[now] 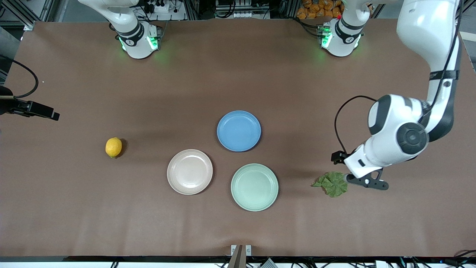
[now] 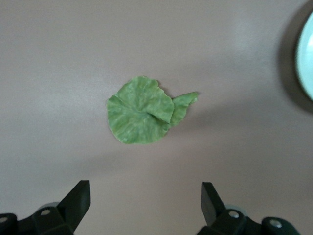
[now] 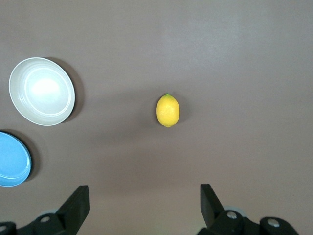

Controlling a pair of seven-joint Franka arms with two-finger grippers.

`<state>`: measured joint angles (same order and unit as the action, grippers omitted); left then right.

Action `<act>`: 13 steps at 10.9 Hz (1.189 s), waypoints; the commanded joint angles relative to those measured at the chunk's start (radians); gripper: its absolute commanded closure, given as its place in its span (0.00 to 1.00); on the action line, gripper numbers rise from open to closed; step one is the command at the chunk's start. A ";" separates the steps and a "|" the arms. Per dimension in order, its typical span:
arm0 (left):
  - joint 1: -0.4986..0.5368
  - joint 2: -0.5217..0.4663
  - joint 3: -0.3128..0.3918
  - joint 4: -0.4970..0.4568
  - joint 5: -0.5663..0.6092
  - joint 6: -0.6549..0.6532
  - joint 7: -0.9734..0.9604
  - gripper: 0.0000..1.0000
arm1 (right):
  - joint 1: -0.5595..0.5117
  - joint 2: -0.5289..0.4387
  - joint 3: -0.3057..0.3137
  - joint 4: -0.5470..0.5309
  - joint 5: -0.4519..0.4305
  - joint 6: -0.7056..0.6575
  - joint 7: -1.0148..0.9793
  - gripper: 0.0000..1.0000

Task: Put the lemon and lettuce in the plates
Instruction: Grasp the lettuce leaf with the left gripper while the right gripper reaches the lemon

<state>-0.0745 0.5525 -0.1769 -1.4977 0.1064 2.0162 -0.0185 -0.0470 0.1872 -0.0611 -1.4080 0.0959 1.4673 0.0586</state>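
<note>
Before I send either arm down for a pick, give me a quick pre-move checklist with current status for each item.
1. Left gripper open, nothing held: ok.
2. Lettuce flat on the table beside the left gripper, toward the left arm's end, apart from the mint plate: ok.
3. Right gripper open, nothing held: ok.
4. Lemon loose on the table toward the right arm's end, nothing touching it: ok.
5. Beige-pink plate and mint plate both bare: ok.
6. Right gripper centred over the lemon: not ok; it shows at the table's edge in the front view, off to one side of the fruit.
</note>
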 commanded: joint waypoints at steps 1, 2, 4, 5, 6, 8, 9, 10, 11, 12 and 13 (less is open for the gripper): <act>-0.005 0.062 0.008 0.011 0.067 0.054 -0.018 0.00 | -0.007 -0.014 0.007 -0.048 0.019 0.030 -0.003 0.00; -0.004 0.084 0.008 0.011 0.067 0.090 -0.020 0.00 | -0.005 -0.014 0.007 -0.060 0.019 0.033 -0.003 0.00; -0.007 0.130 0.008 0.013 0.064 0.142 -0.020 0.00 | -0.007 -0.014 0.007 -0.072 0.019 0.038 -0.003 0.00; -0.008 0.148 0.008 0.016 0.064 0.157 -0.020 0.00 | -0.007 -0.012 0.007 -0.074 0.019 0.039 -0.003 0.00; -0.008 0.171 0.008 0.017 0.062 0.189 -0.021 0.00 | -0.007 -0.012 0.007 -0.090 0.018 0.059 -0.003 0.00; -0.005 0.222 0.008 0.019 0.062 0.268 -0.020 0.00 | -0.005 -0.023 0.009 -0.135 0.018 0.111 -0.003 0.00; 0.001 0.246 0.010 0.019 0.062 0.303 -0.018 0.00 | -0.004 -0.023 0.009 -0.141 0.019 0.123 -0.003 0.00; 0.004 0.263 0.010 0.019 0.062 0.324 -0.018 0.00 | -0.002 -0.025 0.009 -0.152 0.018 0.130 -0.003 0.00; 0.004 0.277 0.011 0.020 0.058 0.326 -0.020 0.00 | -0.002 -0.028 0.011 -0.163 0.018 0.139 -0.003 0.00; 0.004 0.288 0.011 0.020 0.056 0.341 -0.021 0.00 | -0.002 -0.029 0.011 -0.172 0.018 0.152 -0.005 0.00; 0.002 0.296 0.011 0.020 0.055 0.348 -0.023 0.00 | -0.002 -0.029 0.011 -0.184 0.018 0.171 -0.005 0.00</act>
<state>-0.0709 0.8256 -0.1645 -1.4949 0.1446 2.3442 -0.0230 -0.0458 0.1884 -0.0548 -1.5406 0.0988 1.5984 0.0585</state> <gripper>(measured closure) 0.000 0.000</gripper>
